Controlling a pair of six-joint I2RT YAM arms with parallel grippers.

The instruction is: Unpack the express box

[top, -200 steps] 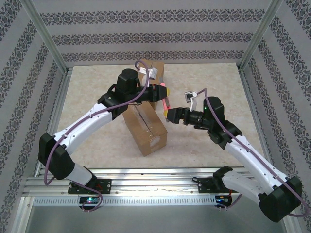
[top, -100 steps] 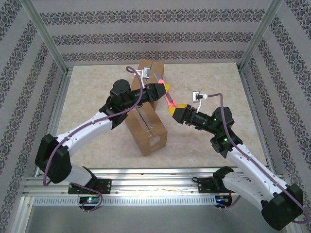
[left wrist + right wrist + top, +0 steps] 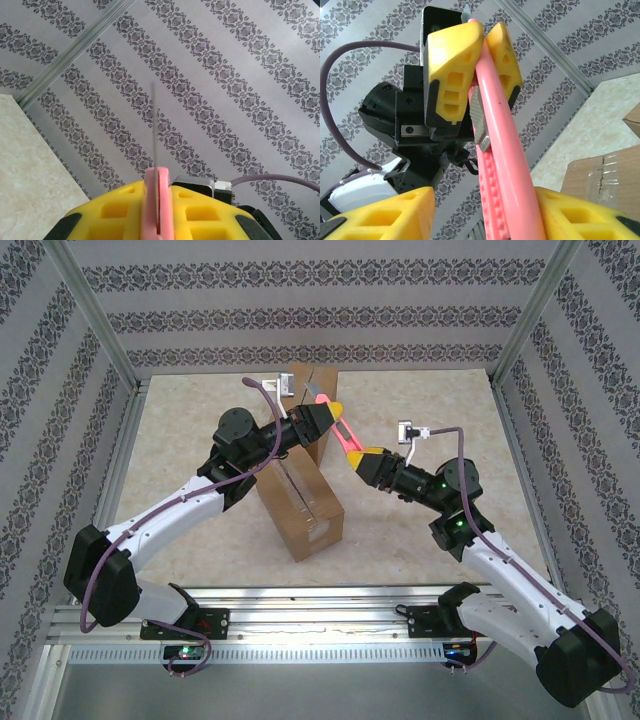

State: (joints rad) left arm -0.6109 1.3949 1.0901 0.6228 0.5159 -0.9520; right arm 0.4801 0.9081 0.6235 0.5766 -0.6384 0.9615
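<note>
left arm: reaches from the near left corner of the table up over the box.
box (image 3: pixel 305 505): brown cardboard, standing on the table (image 3: pixel 190 430) a little left of centre, its long side running away from the arms. clear tape runs along its top seam. one corner shows at the lower right of the right wrist view (image 3: pixel 602 167).
left gripper (image 3: pixel 327 420): in the air above the far end of the box, its yellow fingers (image 3: pixel 452 65) pressed together on the knife.
knife (image 3: pixel 346 440): pink box cutter held off the table, slanting down from the left gripper to the right gripper. in the left wrist view its thin blade (image 3: pixel 154 125) sticks out past the fingers toward the patterned wall.
right gripper (image 3: pixel 362 462): in the air just right of the box, fingers spread on either side of the knife's handle (image 3: pixel 507 170). one finger sits at the handle and the other stands off with a gap, so it is not clamped.
</note>
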